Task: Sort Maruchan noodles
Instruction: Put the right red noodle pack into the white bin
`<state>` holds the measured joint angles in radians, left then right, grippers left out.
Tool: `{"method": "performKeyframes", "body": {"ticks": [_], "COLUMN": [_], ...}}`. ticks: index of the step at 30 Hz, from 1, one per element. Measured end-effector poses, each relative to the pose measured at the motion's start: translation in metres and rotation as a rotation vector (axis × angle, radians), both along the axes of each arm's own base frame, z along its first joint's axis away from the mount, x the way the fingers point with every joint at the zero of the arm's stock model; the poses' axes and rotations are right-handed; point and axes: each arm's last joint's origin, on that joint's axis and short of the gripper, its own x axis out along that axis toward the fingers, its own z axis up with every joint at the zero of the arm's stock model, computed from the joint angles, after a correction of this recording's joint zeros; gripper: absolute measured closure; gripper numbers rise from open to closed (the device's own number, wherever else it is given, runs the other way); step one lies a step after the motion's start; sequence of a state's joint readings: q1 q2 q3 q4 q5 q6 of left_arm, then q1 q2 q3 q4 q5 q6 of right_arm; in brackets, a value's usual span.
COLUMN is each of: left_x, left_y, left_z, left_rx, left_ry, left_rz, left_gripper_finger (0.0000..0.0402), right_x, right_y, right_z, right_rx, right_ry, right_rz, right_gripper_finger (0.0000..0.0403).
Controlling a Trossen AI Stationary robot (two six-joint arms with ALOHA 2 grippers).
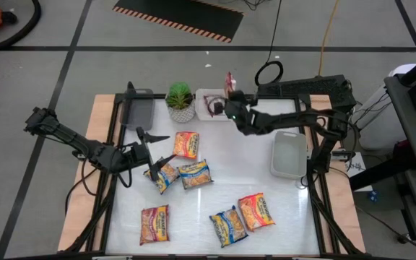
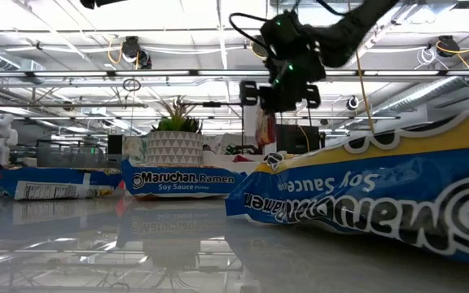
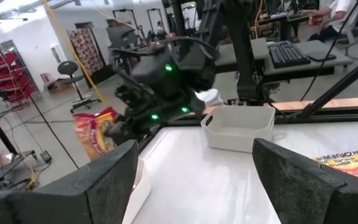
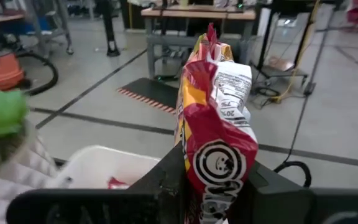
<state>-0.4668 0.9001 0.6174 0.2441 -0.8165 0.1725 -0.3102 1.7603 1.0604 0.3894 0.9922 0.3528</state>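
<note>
Right wrist view: red noodle pkt (image 4: 216, 134) upright, long axis vertical.

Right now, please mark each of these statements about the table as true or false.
1. The right end effector grips a red-trimmed noodle packet above the white tray at the back. True.
2. The left end effector is closed on a packet. False: it is open and empty, above the table near the blue-trimmed packet.
3. The grey tray holds two packets. False: nothing shows in it.
4. The potted plant stands between the grey tray and the white tray at the back. True.
5. The white tray on the right has no packet in it. True.
</note>
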Motion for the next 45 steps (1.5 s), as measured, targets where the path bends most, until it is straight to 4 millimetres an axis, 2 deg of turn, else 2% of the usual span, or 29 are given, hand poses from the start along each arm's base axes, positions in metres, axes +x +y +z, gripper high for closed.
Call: {"method": "performKeyframes", "body": {"ticks": [3, 9, 39, 45], "left_x": [0.0, 0.0, 0.0, 0.001], "left_y": [0.0, 0.0, 0.0, 0.003], "left_z": [-0.002, -0.002, -0.001, -0.001], "left_rx": [0.006, 0.004, 0.012, 0.007], "left_ry": [0.018, 0.018, 0.009, 0.007], "left_rz": [0.0, 0.001, 0.003, 0.017], "left_gripper_finger": [0.008, 0.008, 0.008, 0.008], "right_x": [-0.01, -0.022, -0.027, -0.029], "right_y": [0.005, 0.008, 0.008, 0.006], "right_z": [-0.015, -0.029, -0.036, -0.039], "right_rx": [-0.022, -0.043, -0.035, -0.022], "right_ry": [-0.01, -0.061, 0.006, 0.041], "right_rz": [-0.02, -0.017, -0.046, -0.057], "right_gripper_finger": [0.0343, 0.0343, 0.0343, 0.0312]}}
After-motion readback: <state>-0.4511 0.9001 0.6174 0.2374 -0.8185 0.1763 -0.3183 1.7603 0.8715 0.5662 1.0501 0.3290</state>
